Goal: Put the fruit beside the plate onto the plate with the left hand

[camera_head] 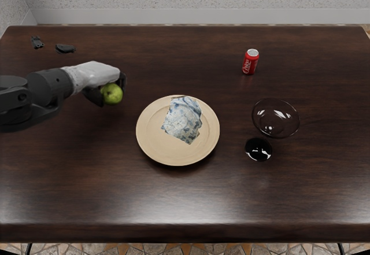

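Note:
A small green fruit [113, 93] lies left of the tan plate [151, 141]. My left hand [104, 87] comes in from the left edge and its dark fingers curl around the fruit from above and behind. A crumpled blue-and-white cloth [183, 119] lies on the plate's middle and right part. The fruit is apart from the plate rim, a short gap to its left. Whether the fruit is lifted off the table cannot be told.
A red soda can [250, 62] stands at the back right. A clear glass bowl [275, 117] and a small black dish [258, 148] sit right of the plate. Two small dark objects [65, 48] lie at the back left corner.

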Controlling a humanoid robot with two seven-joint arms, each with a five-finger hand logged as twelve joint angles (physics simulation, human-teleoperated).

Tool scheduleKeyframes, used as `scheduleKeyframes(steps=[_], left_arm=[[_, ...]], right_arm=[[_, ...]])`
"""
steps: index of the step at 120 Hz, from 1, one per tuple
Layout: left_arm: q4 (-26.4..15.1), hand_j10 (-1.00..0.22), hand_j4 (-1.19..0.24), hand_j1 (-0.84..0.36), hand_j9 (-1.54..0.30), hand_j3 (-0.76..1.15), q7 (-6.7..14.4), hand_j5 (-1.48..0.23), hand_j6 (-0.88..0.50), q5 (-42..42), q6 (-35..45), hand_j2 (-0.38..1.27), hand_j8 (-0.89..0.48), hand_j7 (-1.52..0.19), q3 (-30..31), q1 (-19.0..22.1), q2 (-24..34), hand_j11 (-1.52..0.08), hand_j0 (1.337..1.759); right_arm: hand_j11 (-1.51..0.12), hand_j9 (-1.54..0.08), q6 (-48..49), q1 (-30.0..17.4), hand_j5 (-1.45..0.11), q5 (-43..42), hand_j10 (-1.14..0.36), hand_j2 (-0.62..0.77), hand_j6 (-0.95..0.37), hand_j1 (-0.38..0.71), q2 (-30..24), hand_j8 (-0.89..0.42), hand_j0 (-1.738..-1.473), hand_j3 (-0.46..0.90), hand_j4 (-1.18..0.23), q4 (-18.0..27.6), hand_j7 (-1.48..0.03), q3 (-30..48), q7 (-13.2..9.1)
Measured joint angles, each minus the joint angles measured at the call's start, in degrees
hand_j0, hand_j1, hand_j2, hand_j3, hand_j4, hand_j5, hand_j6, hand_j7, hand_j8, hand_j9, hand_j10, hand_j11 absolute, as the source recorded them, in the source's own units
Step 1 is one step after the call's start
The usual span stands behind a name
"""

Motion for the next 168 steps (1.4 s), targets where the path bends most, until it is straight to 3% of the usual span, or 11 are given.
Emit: scheduleKeyframes(steps=[53, 119, 168], left_arm=[[-3.42, -0.67, -0.42, -0.36, -0.91, 0.0, 1.29, -0.94, -0.34, -1.11, -1.15, 0.22, -0.5, -0.91, -2.66, -1.89, -4.68, -0.92, 1.653], [-3.4, -0.66, -0.46, -0.31, -0.9, 0.0, 1.53, -0.91, -0.36, -4.44, -4.24, 0.13, -0.55, -0.9, -5.12, -1.12, -11.31, -0.9, 1.653], [-2.25, -0.64, -0.52, -0.25, -0.86, 0.0, 1.47, -0.87, -0.42, -5.41, -5.87, 0.07, -0.6, -0.86, -4.62, 1.45, -11.84, -0.87, 1.653]], right_arm=[[0.0, 0.0, 0.0, 0.0, 0.0, 0.0, 0.0, 0.0, 0.0, -0.35, 0.0, 0.0, -1.658, 0.0, 0.0, 0.0, 0.0, 0.0, 0.0], [0.0, 0.0, 0.0, 0.0, 0.0, 0.0, 0.0, 0.0, 0.0, -0.35, 0.0, 0.0, -1.658, 0.0, 0.0, 0.0, 0.0, 0.01, 0.0], [0.0, 0.0, 0.0, 0.0, 0.0, 0.0, 0.0, 0.0, 0.0, -0.35, 0.0, 0.0, -1.658, 0.0, 0.0, 0.0, 0.0, -0.02, 0.0]])
